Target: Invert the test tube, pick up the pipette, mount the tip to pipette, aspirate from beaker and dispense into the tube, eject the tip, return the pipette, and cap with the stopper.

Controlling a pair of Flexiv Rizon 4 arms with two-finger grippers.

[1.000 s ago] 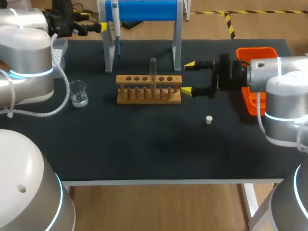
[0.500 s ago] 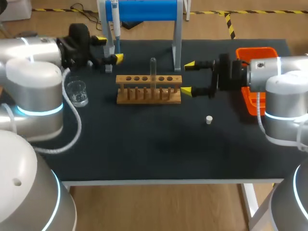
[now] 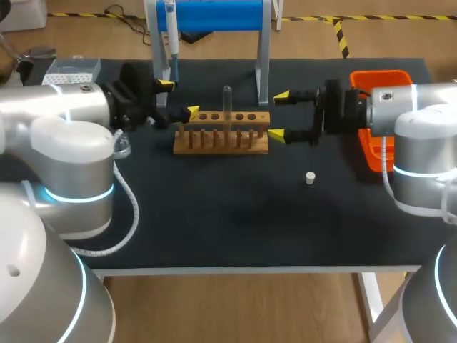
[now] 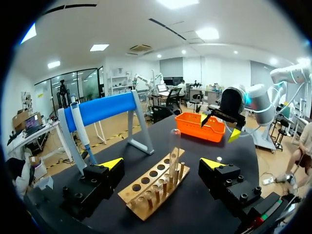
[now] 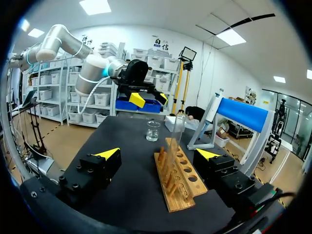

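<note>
The left jaws are spread wide and hold nothing. They sit by the left end of the wooden rack (image 3: 221,132), which lies ahead between their fingers in the left wrist view. The right jaws, just as wide and empty, face them from the rack's right end. The test tube (image 3: 227,100) stands upside down in the rack near the middle of the tabletop (image 3: 235,221), and neither arm touches it.

The main risk is likely that both arms converge on one slim glass tube and their fingers meet over the rack. A finger that clips the loose rack could also shove it and tilt the tube. If the jaws close off-centre, they could lever the tube against its hole or let the smooth glass slip. Toward the left edge, the beaker (image 5: 153,130) stands close under the left arm, so a careless swing could spill it.
</note>
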